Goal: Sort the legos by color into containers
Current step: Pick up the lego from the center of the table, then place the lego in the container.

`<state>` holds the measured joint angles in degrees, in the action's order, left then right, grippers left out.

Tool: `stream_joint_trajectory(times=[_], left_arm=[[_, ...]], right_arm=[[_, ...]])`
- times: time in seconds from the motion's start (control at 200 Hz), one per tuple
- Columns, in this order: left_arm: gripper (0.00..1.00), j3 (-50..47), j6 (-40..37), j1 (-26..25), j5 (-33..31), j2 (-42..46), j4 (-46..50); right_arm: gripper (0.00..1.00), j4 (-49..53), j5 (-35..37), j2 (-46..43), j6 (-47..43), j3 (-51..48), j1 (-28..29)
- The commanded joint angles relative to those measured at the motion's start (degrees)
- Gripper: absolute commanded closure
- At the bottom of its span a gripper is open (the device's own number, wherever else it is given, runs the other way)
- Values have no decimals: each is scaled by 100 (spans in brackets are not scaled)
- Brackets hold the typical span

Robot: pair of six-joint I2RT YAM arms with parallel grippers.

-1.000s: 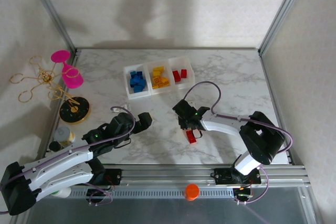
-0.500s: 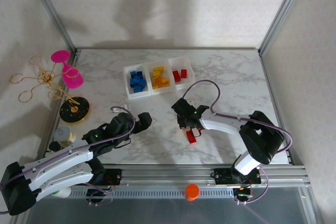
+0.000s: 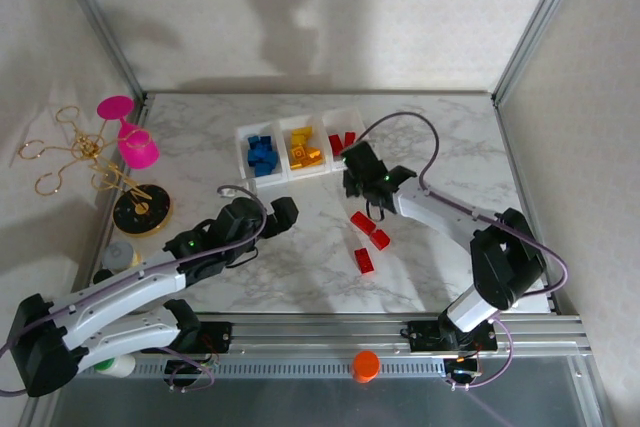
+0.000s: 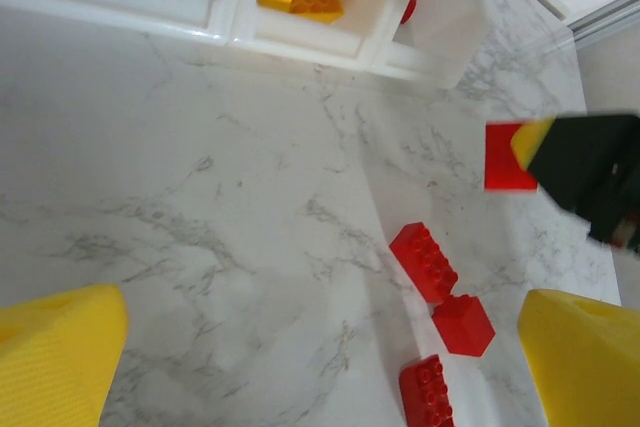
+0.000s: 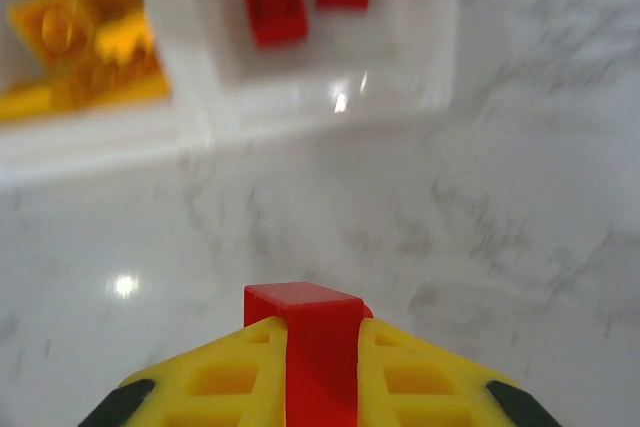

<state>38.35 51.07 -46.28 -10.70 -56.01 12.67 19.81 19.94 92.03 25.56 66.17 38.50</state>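
The containers [image 3: 300, 169] stand in a row at the table's back, holding blue legos [image 3: 261, 153], yellow legos [image 3: 304, 149] and red legos [image 3: 343, 141]. My right gripper [image 3: 357, 173] hovers just in front of the red bin [image 5: 330, 107], shut on a red brick [image 5: 320, 347]. Three more red bricks [image 3: 362, 222] [image 3: 380, 239] [image 3: 365, 260] lie loose on the marble below it. They also show in the left wrist view as one brick [image 4: 423, 262], a second [image 4: 463, 324] and a third [image 4: 428, 395]. My left gripper [image 3: 277, 217] is open over bare marble left of them, its yellow fingers [image 4: 55, 347] wide apart.
A pink goblet toy [image 3: 130, 137], a gold wire stand [image 3: 70, 152] and a black disc [image 3: 141, 210] sit at the left edge. A small bottle [image 3: 120, 257] stands near the left arm's base. An orange cap [image 3: 365, 365] lies on the front rail.
My right gripper has risen from the loose red bricks with one in its jaws and moved back towards the red bin. The left arm has edged up and right.
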Motion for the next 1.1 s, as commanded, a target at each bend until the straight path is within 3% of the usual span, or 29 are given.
stream_joint_trajectory(times=[0.0,0.29,0.411,0.601,0.726,0.856,1.096], left_arm=[[0,326,-192,84,-106,-315,-226],[0,761,-433,405,-2,-1031,-483],[0,841,-497,469,15,-1173,-497],[0,893,-567,515,61,-1237,-499],[0,881,-619,515,99,-1172,-492],[1,821,-606,499,178,-1023,-502],[0,653,-580,167,234,-671,-361]], right_arm=[[83,-741,52,551,-646,532,-225],[83,-1093,47,2331,-1177,2251,-875],[81,-1208,-327,2786,-1294,2741,-1085],[66,-1349,-491,3153,-1646,3213,-1103],[55,-1440,-684,2834,-1664,3122,-1100],[55,-1335,-729,2287,-1449,2700,-1091],[53,-968,-739,773,-741,1027,-1024]])
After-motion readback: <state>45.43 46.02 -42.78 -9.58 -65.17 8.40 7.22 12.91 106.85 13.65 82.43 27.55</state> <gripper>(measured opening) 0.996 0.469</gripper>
